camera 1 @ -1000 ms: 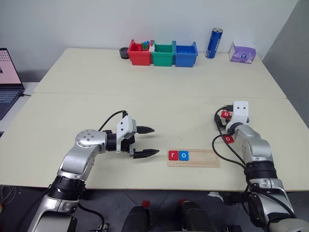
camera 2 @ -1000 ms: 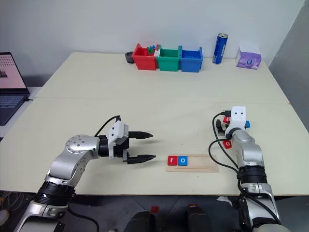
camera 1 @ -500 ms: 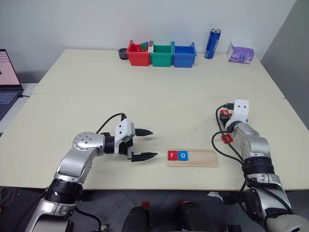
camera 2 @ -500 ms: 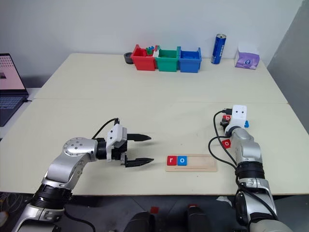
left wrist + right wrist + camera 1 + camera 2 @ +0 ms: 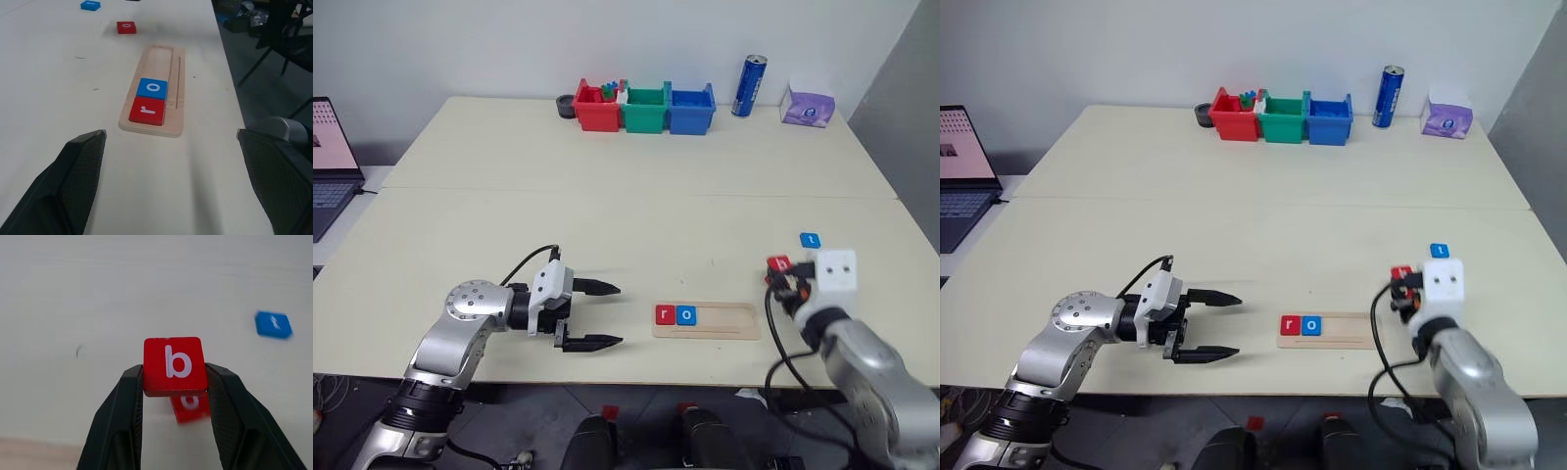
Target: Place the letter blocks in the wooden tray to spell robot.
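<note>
The right gripper (image 5: pixel 173 382) pinches the red b block (image 5: pixel 173 364) above the table (image 5: pixel 607 215), at three o'clock of the wooden tray (image 5: pixel 724 321). The tray holds r (image 5: pixel 665 314) and o (image 5: pixel 686 315) at its nine o'clock end, the rest bare. The left gripper (image 5: pixel 603 315) gapes wide, empty.

On the tabletop (image 5: pixel 607 206), the wooden tray (image 5: pixel 720 321) holds a red r block (image 5: pixel 665 314) and blue o block (image 5: pixel 686 315) at its left end, the left gripper (image 5: pixel 604 315) spread wide to its left, a blue t block (image 5: pixel 811 240) lying far right.
</note>
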Motion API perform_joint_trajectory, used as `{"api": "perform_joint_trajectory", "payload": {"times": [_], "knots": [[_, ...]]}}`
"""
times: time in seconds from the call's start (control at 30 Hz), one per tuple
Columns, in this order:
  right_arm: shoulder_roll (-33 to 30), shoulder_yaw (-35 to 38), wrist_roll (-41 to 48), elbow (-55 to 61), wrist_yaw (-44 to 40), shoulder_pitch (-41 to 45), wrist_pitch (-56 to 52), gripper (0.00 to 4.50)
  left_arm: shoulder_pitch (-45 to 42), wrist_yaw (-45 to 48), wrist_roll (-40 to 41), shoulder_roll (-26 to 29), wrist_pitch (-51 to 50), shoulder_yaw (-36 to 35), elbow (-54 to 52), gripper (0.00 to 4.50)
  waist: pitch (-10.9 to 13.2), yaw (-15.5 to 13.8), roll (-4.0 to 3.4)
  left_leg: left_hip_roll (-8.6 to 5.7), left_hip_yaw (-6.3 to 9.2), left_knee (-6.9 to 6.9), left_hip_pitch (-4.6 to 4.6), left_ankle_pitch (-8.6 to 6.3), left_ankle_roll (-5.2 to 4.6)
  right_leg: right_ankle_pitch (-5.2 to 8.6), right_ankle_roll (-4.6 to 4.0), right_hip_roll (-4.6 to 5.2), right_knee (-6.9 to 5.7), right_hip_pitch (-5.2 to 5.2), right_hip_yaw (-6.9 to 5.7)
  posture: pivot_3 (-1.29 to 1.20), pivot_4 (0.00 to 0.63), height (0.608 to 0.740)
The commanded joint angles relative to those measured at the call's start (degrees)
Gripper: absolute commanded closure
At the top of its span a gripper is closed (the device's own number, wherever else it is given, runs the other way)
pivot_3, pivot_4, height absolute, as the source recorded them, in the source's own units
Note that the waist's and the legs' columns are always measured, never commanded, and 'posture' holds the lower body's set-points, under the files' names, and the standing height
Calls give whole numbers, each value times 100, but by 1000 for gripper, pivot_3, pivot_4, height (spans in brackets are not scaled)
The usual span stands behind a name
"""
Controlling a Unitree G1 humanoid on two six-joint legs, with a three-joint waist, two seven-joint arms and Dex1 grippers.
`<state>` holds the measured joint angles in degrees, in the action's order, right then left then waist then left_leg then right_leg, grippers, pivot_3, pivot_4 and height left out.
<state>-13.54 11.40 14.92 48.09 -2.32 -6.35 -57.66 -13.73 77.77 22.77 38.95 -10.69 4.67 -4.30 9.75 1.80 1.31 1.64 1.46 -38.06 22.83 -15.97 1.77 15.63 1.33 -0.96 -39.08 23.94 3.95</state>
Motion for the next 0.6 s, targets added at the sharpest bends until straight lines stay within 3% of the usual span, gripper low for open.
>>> {"api": "perform_joint_trajectory", "payload": {"times": [0.03, 0.3, 0.57, 0.6], "knots": [[217, 72, -171, 497, 247, -620, 0, 3042, 8, 113, 66, 32, 136, 53, -213, 0, -2, 3, -1, -1, -2, 0, -2, 0, 0, 1, 2, 0, 0, -1, 1, 0, 150, 740], [621, -74, -330, -122, 363, -956, 455, 3042, -149, 37, 70, -14, 34, 181, -286, 0, -3, 29, -2, 1, -13, -2, -55, 2, -2, 2, 6, -3, 2, -41, 7, 0, 150, 740], [714, 390, -91, 56, 333, -518, 389, 176, -131, 4, 20, 5, 80, 169, -250, 0, -2, 19, -2, 1, -10, 1, -52, 1, -2, 4, 4, -4, 6, -42, 6, 0, 150, 740], [651, 429, -70, 100, 289, -456, 353, 14, -131, 0, 16, 4, 82, 170, -247, 0, -2, 20, -2, 1, -10, 1, -52, 1, -2, 4, 4, -4, 6, -42, 6, 0, 150, 740]]}}
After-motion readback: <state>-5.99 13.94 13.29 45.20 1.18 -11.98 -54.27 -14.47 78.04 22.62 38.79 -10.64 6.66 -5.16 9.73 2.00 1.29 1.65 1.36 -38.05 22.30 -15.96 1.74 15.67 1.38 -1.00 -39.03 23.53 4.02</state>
